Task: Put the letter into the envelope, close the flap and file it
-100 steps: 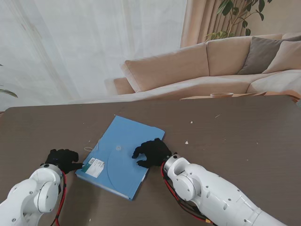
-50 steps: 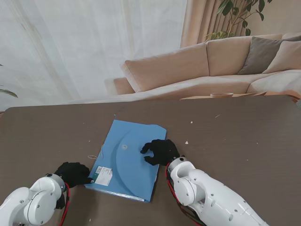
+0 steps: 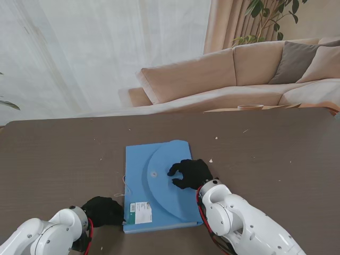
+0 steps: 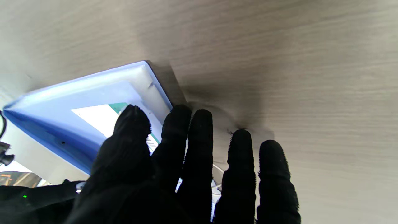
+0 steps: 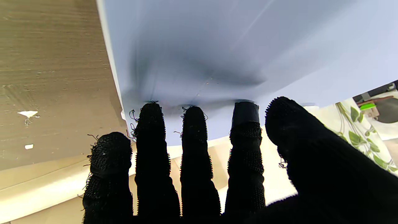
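A blue envelope (image 3: pixel 159 186) lies flat on the dark wooden table (image 3: pixel 276 154), its edges roughly square to me. Its rounded flap is down, with a small round clasp (image 3: pixel 153 173) on it. A white and green label (image 3: pixel 140 212) sits at the near left corner. My right hand (image 3: pixel 190 172) rests on the envelope's right part, fingers spread, tips pressing the blue surface (image 5: pixel 217 46). My left hand (image 3: pixel 102 211) lies at the near left corner; its fingers lie on the table beside the edge. No letter is visible.
A thin loop of string (image 3: pixel 121 188) lies by the envelope's left edge. Small white scraps (image 3: pixel 211 160) dot the table to the right of it. A beige sofa (image 3: pixel 223 74) stands beyond the table's far edge.
The envelope has turned from a diagonal lie to square with me and slid nearer and to the right. Both hands moved with it, the left one nearer to me.
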You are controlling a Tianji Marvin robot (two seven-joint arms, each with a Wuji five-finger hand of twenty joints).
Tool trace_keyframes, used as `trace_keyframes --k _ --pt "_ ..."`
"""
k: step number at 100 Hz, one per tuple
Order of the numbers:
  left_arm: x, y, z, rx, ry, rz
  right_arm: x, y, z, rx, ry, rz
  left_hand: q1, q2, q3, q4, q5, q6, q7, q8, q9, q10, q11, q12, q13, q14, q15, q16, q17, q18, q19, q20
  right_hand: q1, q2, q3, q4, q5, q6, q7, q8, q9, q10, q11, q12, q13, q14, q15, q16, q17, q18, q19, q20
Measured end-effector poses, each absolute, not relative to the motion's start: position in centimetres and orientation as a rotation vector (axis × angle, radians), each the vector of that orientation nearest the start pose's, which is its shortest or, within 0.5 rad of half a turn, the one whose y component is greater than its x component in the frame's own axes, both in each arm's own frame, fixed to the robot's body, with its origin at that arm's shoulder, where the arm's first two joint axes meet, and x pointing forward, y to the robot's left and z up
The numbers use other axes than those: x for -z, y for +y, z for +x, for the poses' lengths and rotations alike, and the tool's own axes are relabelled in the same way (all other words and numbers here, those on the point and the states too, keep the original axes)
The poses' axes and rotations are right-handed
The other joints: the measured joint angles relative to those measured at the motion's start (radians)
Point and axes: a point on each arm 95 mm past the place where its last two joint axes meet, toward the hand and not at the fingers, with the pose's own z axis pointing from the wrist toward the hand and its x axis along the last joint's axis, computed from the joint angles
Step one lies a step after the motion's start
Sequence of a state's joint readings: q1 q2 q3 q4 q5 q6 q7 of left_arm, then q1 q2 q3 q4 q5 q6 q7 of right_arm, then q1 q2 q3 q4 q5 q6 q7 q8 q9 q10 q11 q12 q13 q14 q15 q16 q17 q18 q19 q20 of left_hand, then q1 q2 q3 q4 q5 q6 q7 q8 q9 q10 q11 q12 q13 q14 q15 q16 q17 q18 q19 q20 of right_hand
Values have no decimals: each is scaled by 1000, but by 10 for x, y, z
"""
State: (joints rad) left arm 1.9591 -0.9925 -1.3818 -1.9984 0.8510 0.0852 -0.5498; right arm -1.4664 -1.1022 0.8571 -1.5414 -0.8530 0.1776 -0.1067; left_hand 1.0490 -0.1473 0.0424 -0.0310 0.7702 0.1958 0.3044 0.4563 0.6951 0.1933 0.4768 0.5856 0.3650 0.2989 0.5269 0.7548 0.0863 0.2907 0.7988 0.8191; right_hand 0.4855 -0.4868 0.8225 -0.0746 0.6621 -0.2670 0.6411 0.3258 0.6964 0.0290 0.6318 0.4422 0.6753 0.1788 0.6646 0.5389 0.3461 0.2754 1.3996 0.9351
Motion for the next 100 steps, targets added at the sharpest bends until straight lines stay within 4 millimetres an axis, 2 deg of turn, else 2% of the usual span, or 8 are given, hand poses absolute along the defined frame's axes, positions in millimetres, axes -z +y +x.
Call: trace_keyframes --k 12,19,33,60,82,87,93,100 --pt "337 7 279 1186 1944 -1668 368 89 371 -1545 1596 1305 0 0 0 0 -4 -9 -2 0 0 0 0 0 1 -6 -8 -1 -1 0 1 0 1 -8 0 0 0 -3 14 -1 1 0 0 -1 0 0 0 6 -1 0 -1 0" --pt "337 6 278 1187 1947 -1659 368 90 370 -1557 1604 1296 0 0 0 0 -4 -17 -3 0 0 0 0 0 11 -12 -9 -2 -2 0 1 0 12 -13 0 0 0 -25 64 -36 1 0 0 -1 0 0 0 6 -2 0 -2 0" --pt "335 13 278 1214 1916 -1637 371 96 366 -1622 1639 1254 0 0 0 0 -18 -68 -11 -3 0 0 0 0 16 -17 -9 -2 -5 0 1 -1 53 -36 1 0 0 -44 165 -79 7 -1 0 -3 0 -9 3 6 -12 -1 -13 0" --pt "330 23 280 1249 1885 -1640 381 112 361 -1619 1761 1172 0 0 0 0 -18 -87 -11 -2 -1 -1 -1 0 16 -17 -13 -12 -15 0 1 -14 64 -42 10 0 5 -51 193 -111 32 -16 -25 -10 -13 -42 17 12 -29 -2 -35 -2" --pt "311 42 277 1373 1827 -1563 381 113 367 -1606 1786 1165 25 -2 1 0 -18 -88 91 127 1 -1 -1 0 16 -17 -14 -12 -16 0 0 -14 64 -42 11 0 5 -51 199 -112 55 -17 -36 -17 -12 -56 46 32 -30 -2 -36 -12" --pt "306 46 277 1401 1792 -1533 381 113 367 -1607 1786 1169 30 -31 3 0 -18 -87 125 165 -17 -3 -1 0 17 -17 -14 -13 -16 1 0 -14 64 -42 11 0 5 -51 200 -113 55 -17 -36 -17 -12 -57 46 32 -30 -2 -36 -12" --pt "300 50 279 1431 1742 -1479 381 113 367 -1607 1784 1172 40 -42 6 0 -53 -88 138 190 -49 -4 6 9 16 -18 -18 -13 -24 1 0 -14 64 -42 11 0 5 -51 200 -113 55 -17 -36 -17 -12 -57 46 32 -30 -2 -36 -12" --pt "294 51 282 1436 1691 -1368 381 112 367 -1607 1783 1176 52 -64 20 0 -94 -125 128 186 -113 -18 -5 10 -24 -33 -32 -13 -40 1 -6 -14 64 -42 11 0 5 -51 200 -113 55 -17 -36 -17 -12 -57 46 32 -30 -2 -36 -12"
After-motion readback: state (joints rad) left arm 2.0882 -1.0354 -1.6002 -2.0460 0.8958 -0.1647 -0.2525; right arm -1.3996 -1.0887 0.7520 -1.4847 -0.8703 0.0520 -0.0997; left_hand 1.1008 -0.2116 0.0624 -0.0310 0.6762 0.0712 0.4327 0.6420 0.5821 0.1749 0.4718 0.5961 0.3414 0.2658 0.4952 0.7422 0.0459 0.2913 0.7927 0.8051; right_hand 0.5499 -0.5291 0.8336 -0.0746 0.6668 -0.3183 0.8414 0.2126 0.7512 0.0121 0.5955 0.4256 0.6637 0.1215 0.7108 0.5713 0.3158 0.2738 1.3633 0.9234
